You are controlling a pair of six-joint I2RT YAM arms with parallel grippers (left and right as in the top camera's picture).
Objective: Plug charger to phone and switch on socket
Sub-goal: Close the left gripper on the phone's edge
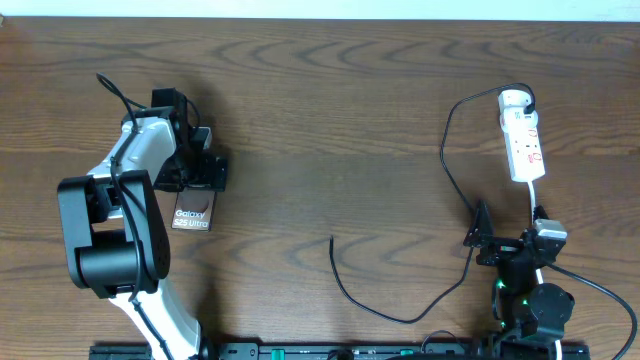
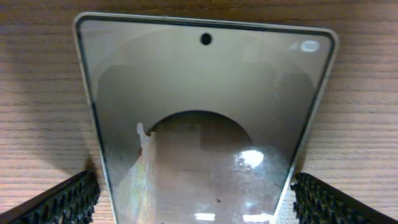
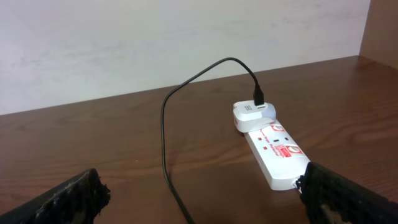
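The phone [image 1: 191,215] lies flat at the left, dark, with white "Galaxy" lettering. In the left wrist view the phone [image 2: 205,112] fills the frame, its glossy face up. My left gripper [image 1: 203,170] stands open over its far end, and the black fingers [image 2: 68,199] straddle its two long edges. The socket [image 1: 522,140], a white strip with red markings, lies at the right. The charger [image 1: 445,150], a thin black cable, runs from a white adapter [image 3: 252,115] in the strip down to a free tip [image 1: 332,240]. My right gripper [image 1: 510,245] is open, just short of the socket [image 3: 277,152].
The strip's white cord [image 1: 535,195] runs toward the right arm's base. The charger cable [image 3: 165,143] crosses the brown wooden table between my right fingers [image 3: 68,199]. A pale wall stands behind the table's far edge.
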